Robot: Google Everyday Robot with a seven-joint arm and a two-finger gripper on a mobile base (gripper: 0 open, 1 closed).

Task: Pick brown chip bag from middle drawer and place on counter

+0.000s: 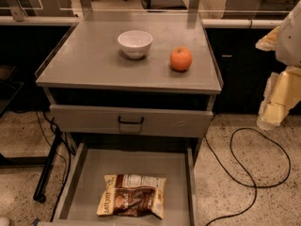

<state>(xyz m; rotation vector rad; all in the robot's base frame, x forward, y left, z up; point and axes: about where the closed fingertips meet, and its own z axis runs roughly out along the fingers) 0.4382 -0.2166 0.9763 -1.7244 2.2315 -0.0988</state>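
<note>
The brown chip bag (pixel 132 195) lies flat in the middle drawer (pixel 94 173), so the gripper (pixel 277 100), right of the desk (pixel 89 55), spread I cannot tell, should drop straight onto its centre.

A white bowl (pixel 135 44) is seen upright toward the back of the table (pixel 84 60), and an orange fruit (pixel 181 59) is set to its right, near but apart. Below, a grey drawer front (pixel 164 121) is pushed in, its black handle (pixel 130 121) centred. Out on the speckled floor (pixel 235 201), a black cable (pixel 244 128) is looped wide at the right. Over at the left, a black wheeled leg (pixel 47 171) is planted on the floor, with thin cables (pixel 44 126) trailed close by. The tool (pixel 277 98) is held at the right edge, well off the table.
</note>
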